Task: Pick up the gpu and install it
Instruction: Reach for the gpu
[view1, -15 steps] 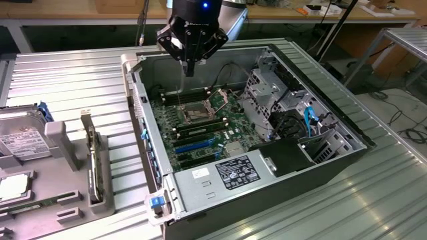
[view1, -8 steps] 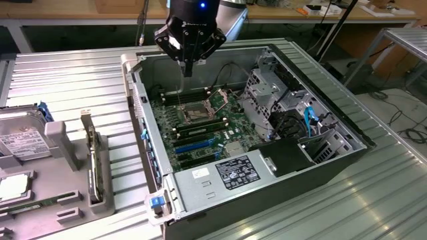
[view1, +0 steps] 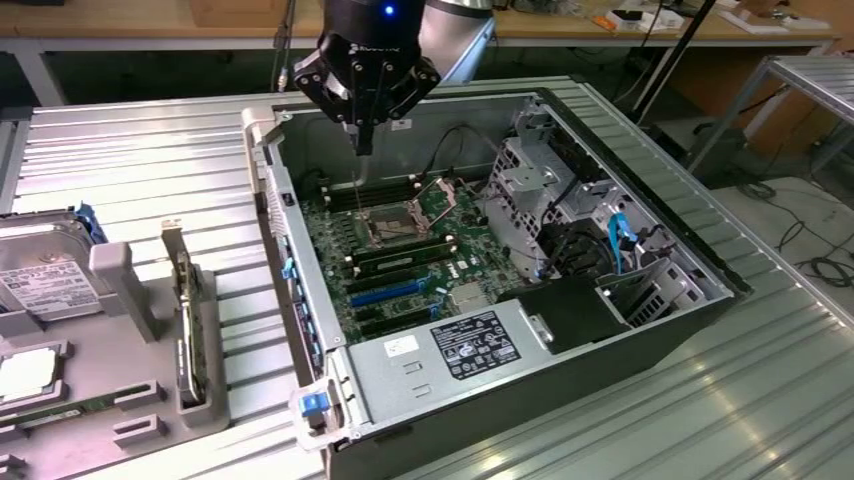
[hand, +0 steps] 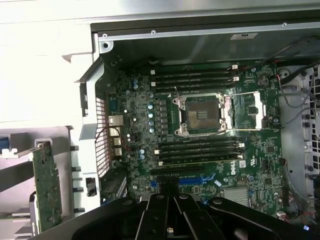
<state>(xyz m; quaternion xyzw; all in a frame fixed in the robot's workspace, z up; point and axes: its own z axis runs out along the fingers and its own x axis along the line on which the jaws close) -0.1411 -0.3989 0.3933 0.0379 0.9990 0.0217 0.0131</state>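
step in hand: the approach for pickup, judged not yet begun; the black two-finger gripper (view1: 360, 138) hangs above the green motherboard (view1: 461, 255) inside the open grey metal computer case (view1: 296, 280), near the black memory slots (view1: 400, 186); its fingers (hand: 156, 215) are pressed together and carry nothing; the gpu, a flat green circuit card (view1: 188, 320), stands on edge in a slot of the grey plastic parts holder (view1: 127, 290), outside the case at the exterior view's left, well apart from the gripper; the pickup would call for travel over the case wall to the card, fingers parted to straddle its upper edge, and a square clamp so that it does not tilt.
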